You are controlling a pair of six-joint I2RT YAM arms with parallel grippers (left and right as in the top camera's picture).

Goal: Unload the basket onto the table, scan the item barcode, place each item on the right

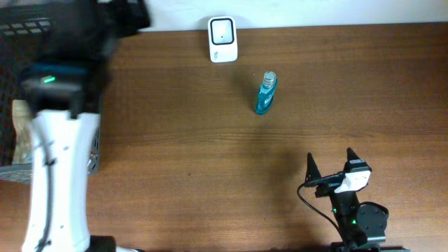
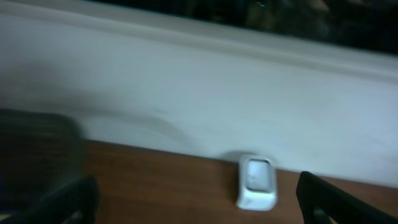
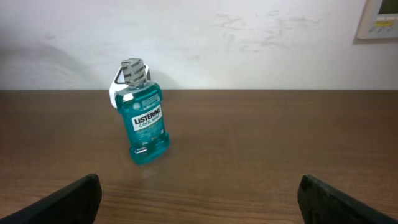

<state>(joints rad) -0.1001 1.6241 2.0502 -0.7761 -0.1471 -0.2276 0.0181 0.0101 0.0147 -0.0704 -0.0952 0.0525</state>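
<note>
The item is a teal mouthwash bottle (image 1: 266, 93) with a grey cap. It stands on the brown table right of centre, with nothing touching it. From the right wrist it shows as the bottle (image 3: 144, 124), label facing the camera and leaning slightly. The white barcode scanner (image 1: 222, 39) sits at the table's far edge; the left wrist sees the scanner (image 2: 256, 182) ahead, blurred. My left gripper (image 2: 199, 208) is open and empty, at the far left, well away from the bottle. My right gripper (image 1: 329, 164) is open and empty near the front edge, its fingertips (image 3: 68, 202) wide apart.
The left arm (image 1: 56, 154), white and blurred, stretches along the table's left side. A dark crate (image 1: 14, 42) sits on the table's left side. A white wall runs behind the far edge, with a small panel (image 3: 380, 18) mounted on it.
</note>
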